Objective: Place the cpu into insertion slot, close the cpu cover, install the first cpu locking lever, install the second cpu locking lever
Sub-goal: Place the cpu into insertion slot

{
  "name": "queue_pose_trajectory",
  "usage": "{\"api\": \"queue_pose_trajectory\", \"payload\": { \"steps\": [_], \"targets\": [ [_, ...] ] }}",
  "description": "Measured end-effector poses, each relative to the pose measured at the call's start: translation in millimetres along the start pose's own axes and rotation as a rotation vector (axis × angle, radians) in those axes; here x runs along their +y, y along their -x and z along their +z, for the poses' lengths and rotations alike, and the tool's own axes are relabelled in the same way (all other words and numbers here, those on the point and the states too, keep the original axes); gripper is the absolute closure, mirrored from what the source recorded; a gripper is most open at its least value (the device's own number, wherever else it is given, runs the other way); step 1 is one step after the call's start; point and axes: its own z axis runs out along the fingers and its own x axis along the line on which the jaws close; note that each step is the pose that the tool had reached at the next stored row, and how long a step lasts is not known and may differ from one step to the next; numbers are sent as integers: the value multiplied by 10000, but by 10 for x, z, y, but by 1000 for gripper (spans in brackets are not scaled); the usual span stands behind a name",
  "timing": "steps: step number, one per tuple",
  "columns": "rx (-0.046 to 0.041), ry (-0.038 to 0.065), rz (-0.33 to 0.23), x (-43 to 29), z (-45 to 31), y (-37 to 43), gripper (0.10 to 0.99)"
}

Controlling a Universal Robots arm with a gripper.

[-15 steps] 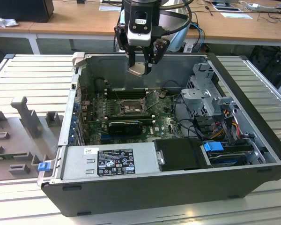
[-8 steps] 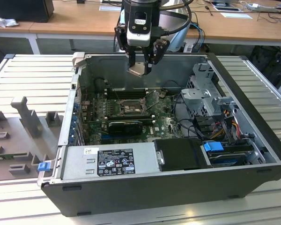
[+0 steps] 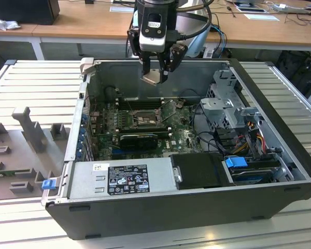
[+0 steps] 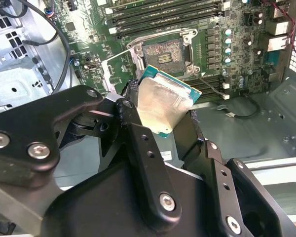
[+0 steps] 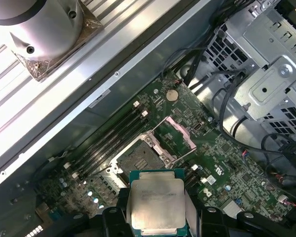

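Note:
My gripper (image 3: 154,78) hangs above the back of the open computer case, shut on the cpu (image 3: 151,77). The cpu is a flat square chip with a pale metal top, held by its edges and tilted. Both wrist views show the cpu (image 4: 165,101) (image 5: 155,202) between the black fingers (image 4: 133,113). The insertion slot (image 3: 144,120) (image 4: 164,53) (image 5: 138,159) lies below on the green board with its recessed centre bare. Beside the slot, the cpu cover (image 5: 176,132) (image 4: 119,69) (image 3: 168,108) stands swung open on its hinge. A thin wire lever (image 4: 207,85) sticks out next to the socket.
Long memory slots (image 4: 163,15) flank the socket, and a long black card (image 3: 139,139) lies in front of it. A power supply (image 3: 119,179), a drive cage (image 3: 228,104) and loose cables (image 3: 249,140) fill the rest of the case. A grey fixture tray (image 3: 20,150) sits at the exterior view's left.

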Motion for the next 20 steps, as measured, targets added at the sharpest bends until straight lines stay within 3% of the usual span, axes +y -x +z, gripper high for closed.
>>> {"api": "queue_pose_trajectory", "payload": {
  "steps": [20],
  "targets": [
    [-30,6,342,-2,19,0,557]
  ]
}}
